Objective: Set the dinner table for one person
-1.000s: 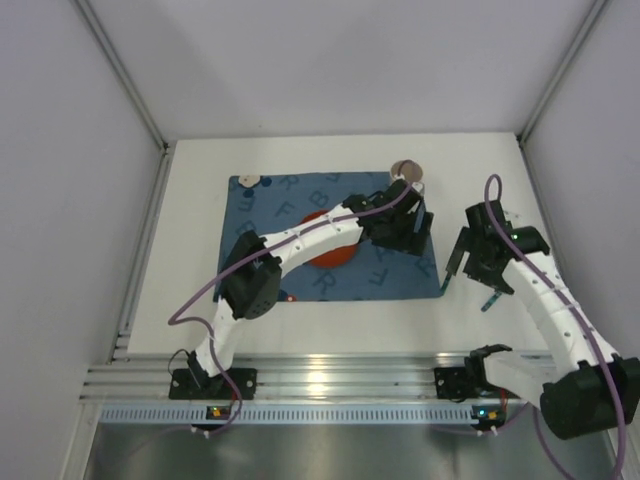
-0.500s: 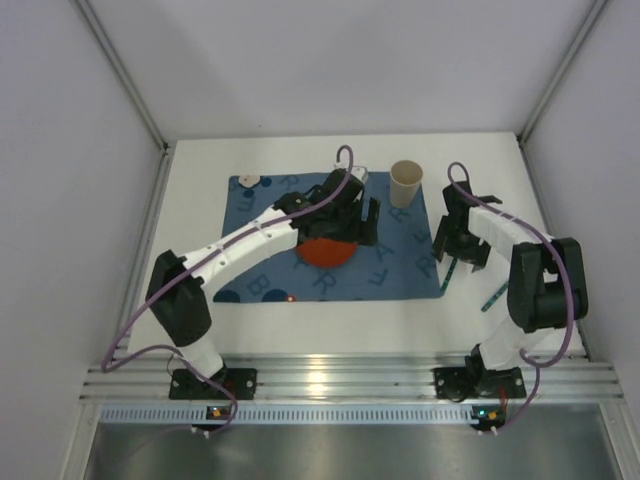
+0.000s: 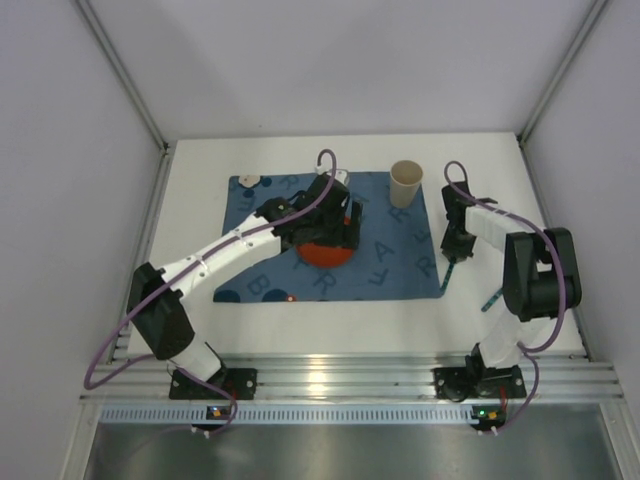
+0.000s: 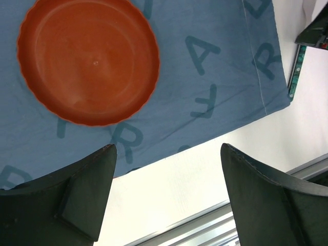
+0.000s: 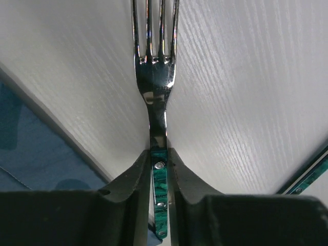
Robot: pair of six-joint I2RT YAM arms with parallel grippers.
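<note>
Big darker-blue capital letters are printed all over the blue placemat [image 4: 215,77]. An A and a couple of Rs read clearly near its corner, and a B [image 3: 258,286] sits along the near edge.

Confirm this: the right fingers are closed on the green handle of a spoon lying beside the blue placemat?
Not a spoon: the right wrist view shows tines, so it is a fork. The right fingers are closed on its green handle, beside the blue placemat.

The left arm [image 3: 225,252] and right arm [image 3: 497,222] wear white shells between black joints. A purple cable [image 3: 103,352] runs along each, and the fingers [image 4: 77,200] are matte black.
</note>
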